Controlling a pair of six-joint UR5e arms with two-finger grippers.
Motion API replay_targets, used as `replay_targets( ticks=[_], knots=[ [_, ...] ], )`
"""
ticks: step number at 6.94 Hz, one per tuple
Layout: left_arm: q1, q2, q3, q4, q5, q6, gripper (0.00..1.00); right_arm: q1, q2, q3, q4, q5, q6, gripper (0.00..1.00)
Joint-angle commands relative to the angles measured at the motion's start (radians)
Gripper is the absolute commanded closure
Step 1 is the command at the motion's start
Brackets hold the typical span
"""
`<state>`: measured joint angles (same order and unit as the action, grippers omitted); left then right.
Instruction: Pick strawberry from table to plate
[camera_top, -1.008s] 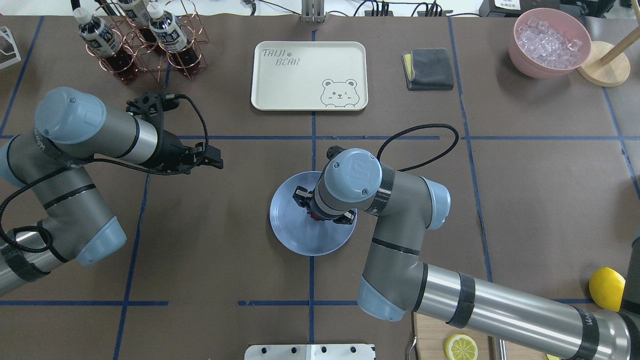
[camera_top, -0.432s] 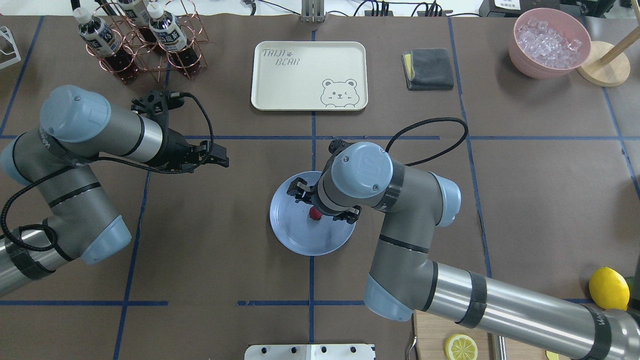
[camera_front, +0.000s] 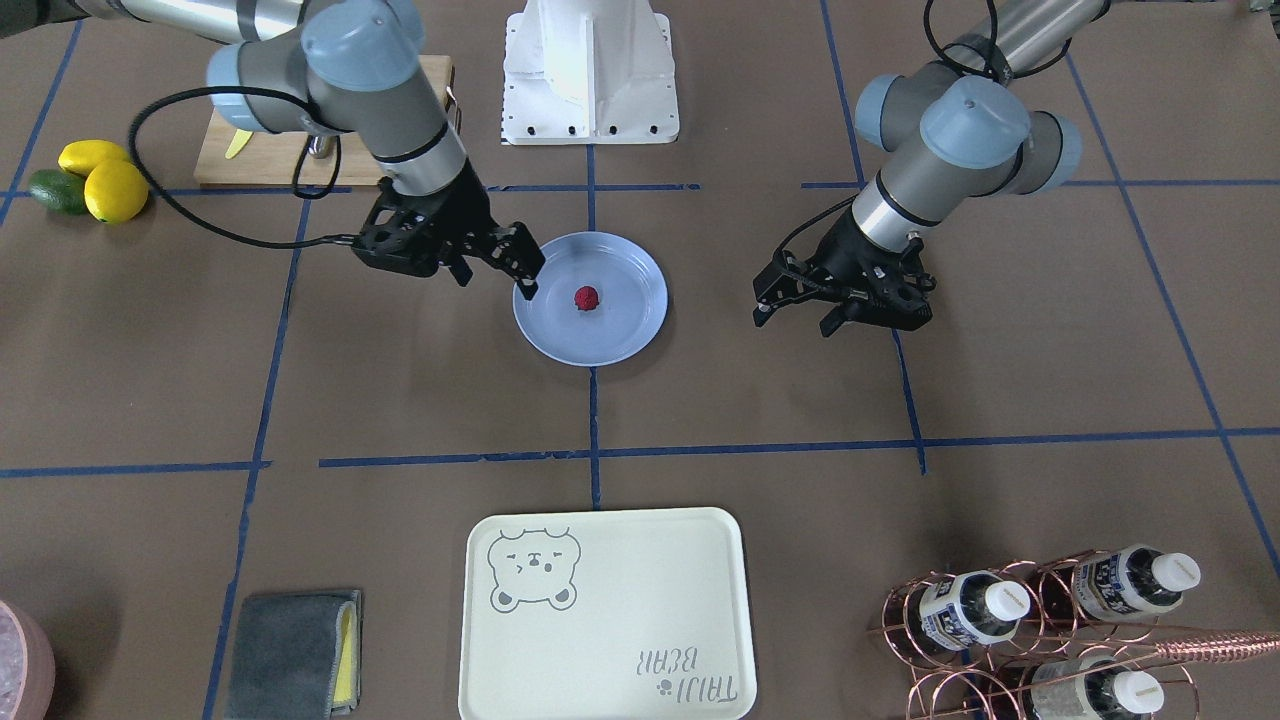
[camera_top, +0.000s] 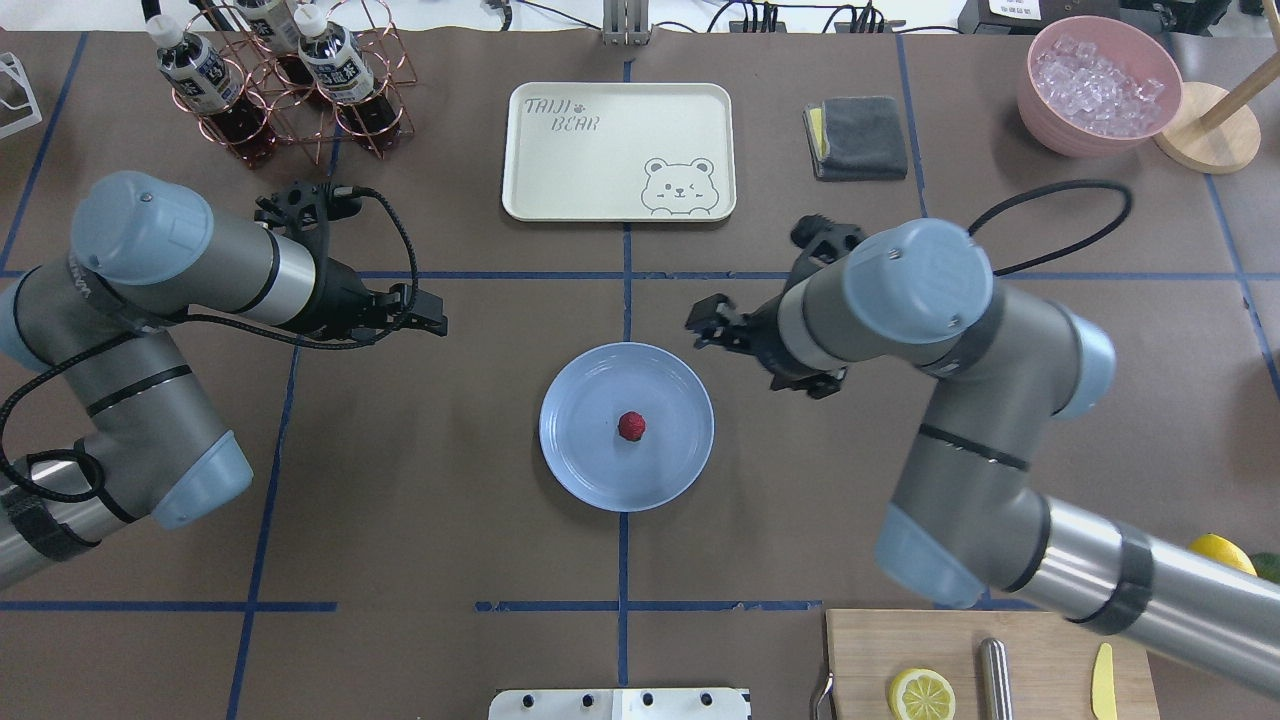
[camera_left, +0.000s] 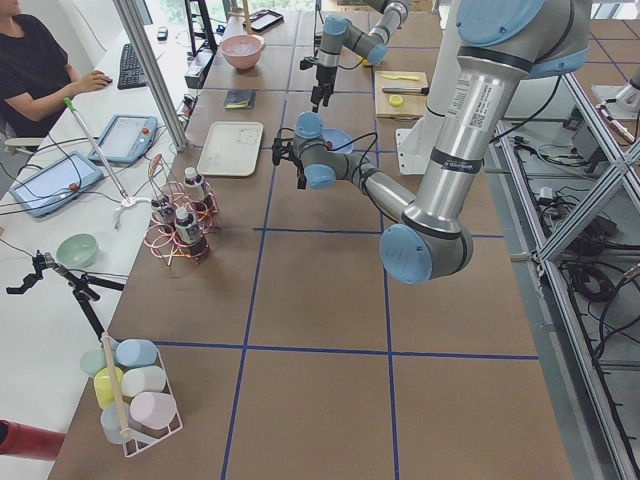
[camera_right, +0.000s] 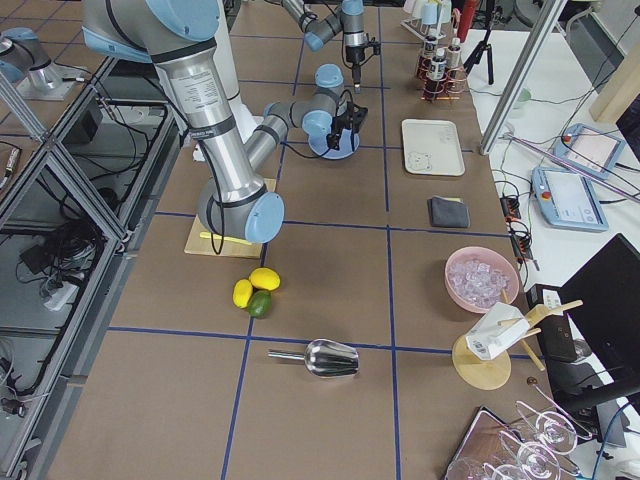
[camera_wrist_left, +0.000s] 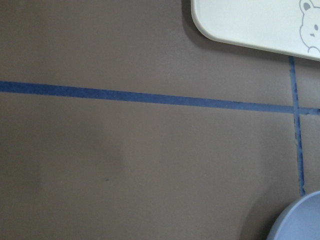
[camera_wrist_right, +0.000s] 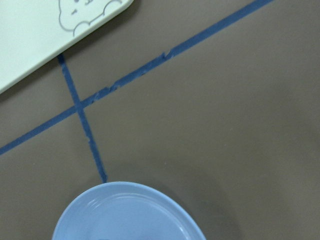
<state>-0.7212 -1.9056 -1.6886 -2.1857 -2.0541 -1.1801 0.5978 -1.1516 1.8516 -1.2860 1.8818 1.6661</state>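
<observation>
We see from above a table (camera_top: 400, 520) covered in brown paper, marked with a grid of blue tape, and two robot arms over it. The right gripper (camera_top: 702, 330) hangs empty, its two fingers spread apart. The light blue plate (camera_top: 570, 470) lies just beside this gripper, toward the robot and to the gripper's left. The strawberry (camera_top: 631, 426), a small dark red berry, rests alone near the middle of the plate, clear of the gripper's fingers. The right wrist camera shows only the plate's far rim at the bottom of its view, with taped table and a corner of the cream tray beyond.

The left gripper (camera_top: 432, 318) hovers well apart from the plate, which lies off to its right. Its fingers are spread, with nothing between them.

We judge the task to be at its end: the berry sits on the plate and the fingers are off it. The next move calls for little more than lifting the right arm away without brushing the plate's rim. The berry is round and might roll if the plate is nudged.

Beyond both grippers, on the side away from the robot, lies a cream tray (camera_top: 618, 150). It is printed with "TAIJI BEAR", a paw mark and a bear's face. Farther left stands a copper wire rack (camera_top: 300, 110) of bottles; their labels are too small for us to read.
</observation>
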Motion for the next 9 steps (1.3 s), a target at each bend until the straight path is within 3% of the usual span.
replay_targets(
  ticks=[1,4,5,6,7,8,9],
  knots=[
    [-0.087,0.075,-0.019,0.012,-0.004,0.223,0.01,0.203,-0.203,0.052,0.005,0.164,-0.282,0.0],
    [-0.287,0.261,-0.078,0.03,-0.038,0.638,0.01,0.466,-0.396,0.032,-0.003,0.365,-0.795,0.0],
    [-0.435,0.281,-0.062,0.061,-0.09,0.83,0.01,0.537,-0.452,0.028,-0.004,0.399,-0.909,0.0],
    [-0.555,0.296,-0.06,0.151,-0.095,1.029,0.01,0.584,-0.492,0.024,-0.004,0.401,-1.012,0.0],
    [-0.677,0.284,-0.062,0.317,-0.098,1.204,0.0,0.661,-0.546,0.006,-0.006,0.427,-1.171,0.0],
    [-0.734,0.29,-0.06,0.425,-0.157,1.29,0.0,0.736,-0.56,-0.023,-0.033,0.472,-1.288,0.0],
    [-0.804,0.301,-0.048,0.531,-0.276,1.33,0.0,0.791,-0.554,-0.057,-0.124,0.476,-1.476,0.0]
  ],
)
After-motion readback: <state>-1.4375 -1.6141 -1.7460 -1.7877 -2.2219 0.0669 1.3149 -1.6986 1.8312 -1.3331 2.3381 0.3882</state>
